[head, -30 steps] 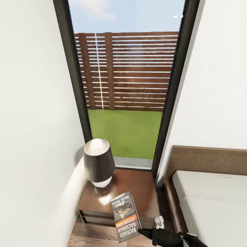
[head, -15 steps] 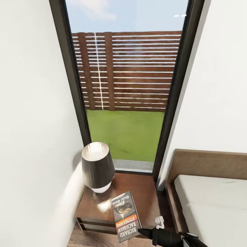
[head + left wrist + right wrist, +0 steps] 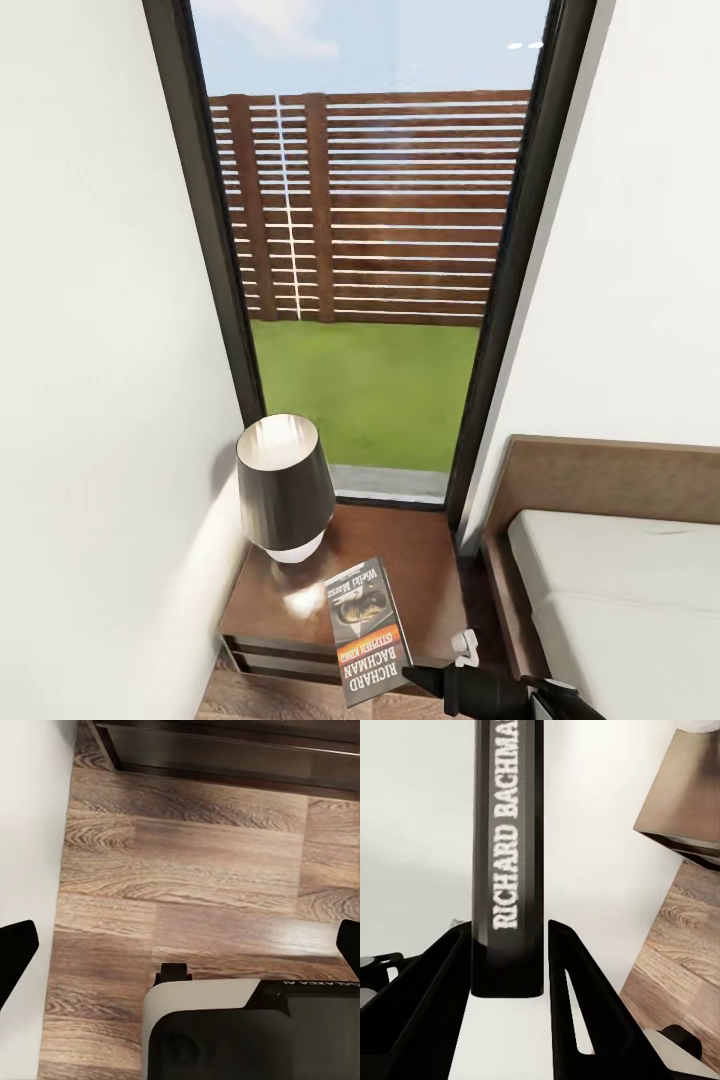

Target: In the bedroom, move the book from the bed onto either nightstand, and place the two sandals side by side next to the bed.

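Right gripper [image 3: 510,945]: the two black fingers [image 3: 435,997] are closed to a narrow gap against the spine of the book [image 3: 508,855], which stands between them with the lettering "RICHARD BACHMAN" running up it. In the head view the same book [image 3: 367,630] appears at lower centre of the frame, cover up, held at its near end by the right gripper [image 3: 415,678]. Its far part lies over the front of the nightstand [image 3: 420,560]; its near part overhangs the front edge. Whether it touches the glossy top cannot be determined.

Left gripper [image 3: 180,945]: the fingertips [image 3: 16,949] sit at the far left and right edges of the left wrist view, spread wide, with nothing between them (wood-plank floor [image 3: 195,877] beneath).

The head view adds the lamp [image 3: 285,490] at the nightstand's rear left, the bed [image 3: 610,560] at lower right, and the window [image 3: 370,250] with the fence.

The right arm is cut off by the bottom edge of the frame.
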`<state>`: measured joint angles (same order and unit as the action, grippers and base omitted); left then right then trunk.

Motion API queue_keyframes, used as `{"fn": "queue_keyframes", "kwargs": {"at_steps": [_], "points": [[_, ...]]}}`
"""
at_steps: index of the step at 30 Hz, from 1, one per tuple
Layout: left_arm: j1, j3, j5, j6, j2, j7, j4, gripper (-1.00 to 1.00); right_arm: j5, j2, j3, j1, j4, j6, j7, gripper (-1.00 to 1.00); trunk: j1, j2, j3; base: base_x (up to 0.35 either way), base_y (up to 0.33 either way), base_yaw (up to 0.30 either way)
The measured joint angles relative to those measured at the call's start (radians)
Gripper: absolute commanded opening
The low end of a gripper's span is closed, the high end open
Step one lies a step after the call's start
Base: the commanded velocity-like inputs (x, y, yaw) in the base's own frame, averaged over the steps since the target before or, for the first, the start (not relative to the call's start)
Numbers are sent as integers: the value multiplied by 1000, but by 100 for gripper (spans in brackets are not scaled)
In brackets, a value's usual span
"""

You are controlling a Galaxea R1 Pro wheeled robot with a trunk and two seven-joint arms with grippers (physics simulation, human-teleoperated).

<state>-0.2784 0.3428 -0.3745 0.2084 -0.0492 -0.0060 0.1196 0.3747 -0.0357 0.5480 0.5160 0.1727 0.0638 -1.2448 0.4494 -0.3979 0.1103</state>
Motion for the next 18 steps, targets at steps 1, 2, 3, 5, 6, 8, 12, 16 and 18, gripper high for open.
{"fn": "queue_keyframes", "kwargs": {"at_steps": [1,2,3,5,6,8,12,16,18], "points": [[0,0,0,0,0,0,0,100,0,0,0,0,0,0,0,-100,0,0,0,1,0,0],[0,0,0,0,0,0,0,100,0,0,0,0,0,0,0,-100,0,0,0,0,0,0],[0,0,0,0,0,0,0,100,0,-1,1,0,0,0,0,-100,0,0,0,0,0,0],[-1,0,1,0,-1,-1,0,100,-1,-1,1,-1,0,-1,-1,-100,0,0,0,12,0,0],[0,0,1,0,-1,-1,0,100,-1,-1,1,-1,0,-1,-1,-100,0,0,0,42,0,0],[0,0,1,0,-1,0,0,100,-1,-1,1,-1,0,-1,-1,-100,0,0,0,92,0,0],[-1,0,1,0,-1,0,0,100,-1,0,1,-1,0,-1,-1,-100,0,0,0,190,0,0],[-1,0,1,0,-1,-1,0,100,-1,1,1,-1,0,-1,-1,-100,0,0,0,219,0,0],[-1,0,1,0,-1,-1,0,100,-1,1,1,-1,0,-1,-1,-100,0,0,0,136,0,0]]}}
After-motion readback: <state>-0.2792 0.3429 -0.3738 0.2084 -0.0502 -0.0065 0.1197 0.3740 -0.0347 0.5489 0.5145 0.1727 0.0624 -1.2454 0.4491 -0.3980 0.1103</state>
